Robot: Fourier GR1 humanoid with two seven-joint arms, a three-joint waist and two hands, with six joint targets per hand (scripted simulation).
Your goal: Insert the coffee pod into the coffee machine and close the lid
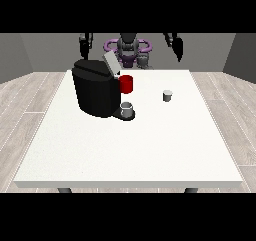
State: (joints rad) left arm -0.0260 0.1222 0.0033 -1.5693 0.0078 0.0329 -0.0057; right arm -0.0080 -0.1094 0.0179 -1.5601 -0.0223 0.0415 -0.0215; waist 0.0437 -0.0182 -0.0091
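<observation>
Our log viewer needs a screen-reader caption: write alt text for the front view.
A black coffee machine with its lid raised stands on a white table, a gray cup at its base and a small coffee pod lying apart to its right. Both robot hands hang raised behind the table's far edge.

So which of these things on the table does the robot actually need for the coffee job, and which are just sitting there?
Needed for the job:
- coffee machine, lid raised
- coffee pod, standing alone on the table
- both hands, raised at the view's left and right
- red part on the machine's side

Just there:
- grey cup on the machine's base
</observation>
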